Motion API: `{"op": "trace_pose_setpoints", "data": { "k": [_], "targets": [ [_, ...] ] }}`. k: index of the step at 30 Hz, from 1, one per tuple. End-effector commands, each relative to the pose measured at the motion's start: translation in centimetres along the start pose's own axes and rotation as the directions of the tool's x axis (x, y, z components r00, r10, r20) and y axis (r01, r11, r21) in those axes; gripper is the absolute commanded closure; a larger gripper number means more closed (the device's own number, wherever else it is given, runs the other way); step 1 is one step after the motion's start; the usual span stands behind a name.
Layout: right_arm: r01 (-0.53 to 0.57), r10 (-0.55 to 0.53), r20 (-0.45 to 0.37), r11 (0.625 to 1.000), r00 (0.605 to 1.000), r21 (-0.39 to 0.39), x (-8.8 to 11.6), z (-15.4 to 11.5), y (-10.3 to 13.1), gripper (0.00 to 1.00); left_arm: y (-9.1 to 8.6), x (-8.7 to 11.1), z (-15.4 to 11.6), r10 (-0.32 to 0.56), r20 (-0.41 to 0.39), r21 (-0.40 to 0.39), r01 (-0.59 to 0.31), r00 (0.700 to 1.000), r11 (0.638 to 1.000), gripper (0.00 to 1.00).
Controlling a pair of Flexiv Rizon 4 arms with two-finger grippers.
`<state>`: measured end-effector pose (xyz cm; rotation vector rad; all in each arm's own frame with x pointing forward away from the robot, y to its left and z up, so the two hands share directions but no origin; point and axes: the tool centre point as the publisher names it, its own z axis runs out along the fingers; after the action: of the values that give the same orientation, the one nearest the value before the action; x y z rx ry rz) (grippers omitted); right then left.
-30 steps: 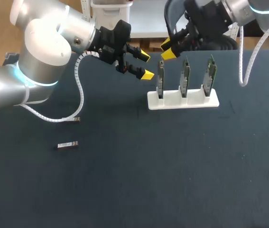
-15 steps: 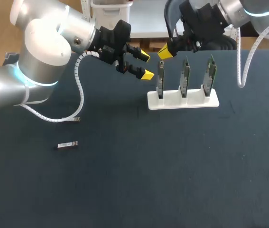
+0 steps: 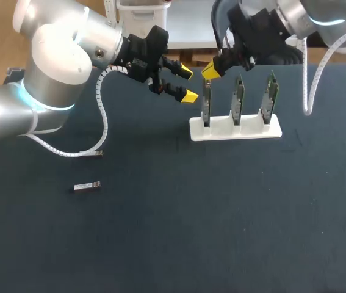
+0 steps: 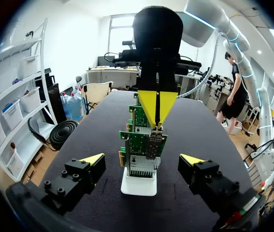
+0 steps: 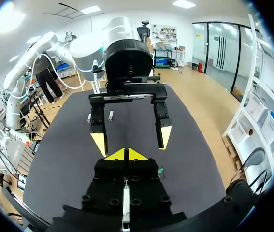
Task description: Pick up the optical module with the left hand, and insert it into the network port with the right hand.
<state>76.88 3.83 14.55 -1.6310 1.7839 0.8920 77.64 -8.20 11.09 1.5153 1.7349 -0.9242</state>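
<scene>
While the left claw (image 3: 187, 84) hangs spread in the air just beside the rack (image 3: 235, 129), pinching nothing, the module (image 3: 86, 186) lies flat on the counter (image 3: 221, 220) out on the left side, well apart from both claws. Right claw (image 3: 210, 69) has its yellow tips pressed together with nothing between them, and sits just above and behind the top of the board (image 3: 207, 102) at the rack's left end. The rack is a white base with three green boards standing upright in a row. From the left wrist view the boards line up one behind another ahead of the left claw (image 4: 142, 159), roughly centred between its wide-apart fingers. The right claw (image 4: 157, 107) points down at the top of the front boards, tips closed; can't tell if it touches them. A metal port (image 4: 152, 143) shows on the face of the nearest board. From the right wrist view the right claw (image 5: 125, 154) shows its tips meeting, and the left claw (image 5: 132, 140) faces it with fingers apart. A white coiled cable (image 3: 104, 113) hangs from the left arm, looping down and back up to that arm.
</scene>
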Motion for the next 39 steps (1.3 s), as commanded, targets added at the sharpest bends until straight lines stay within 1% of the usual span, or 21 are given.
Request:
{"op": "trace_pose_setpoints", "data": {
  "k": [1, 29, 32, 39],
  "targets": [
    [-0.003, 0.003, -0.006, 1.000, 1.000, -0.001, 0.1, 0.2, -0.3, 1.00, 0.2, -0.1, 0.1, -0.002, -0.005, 0.004, 0.002, 1.000, 1.000, 0.00],
    [-0.046, 0.046, -0.035, 0.999, 0.998, -0.007, 1.7, 1.1, -0.1, 1.00, 0.2, -0.1, 0.1, -0.002, -0.005, 0.004, 0.002, 1.000, 1.000, 0.00],
    [-0.048, 0.048, -0.018, 0.999, 0.999, -0.008, 1.4, 0.7, 0.0, 1.00, 0.2, -0.1, 0.1, -0.002, -0.005, 0.004, 0.002, 1.000, 1.000, 0.00],
    [-0.041, 0.042, 0.082, 0.999, 0.996, -0.014, -0.4, -1.0, 0.2, 1.00, 0.2, -0.1, 0.1, -0.002, -0.005, 0.004, 0.002, 1.000, 1.000, 0.00]
  ]
}}
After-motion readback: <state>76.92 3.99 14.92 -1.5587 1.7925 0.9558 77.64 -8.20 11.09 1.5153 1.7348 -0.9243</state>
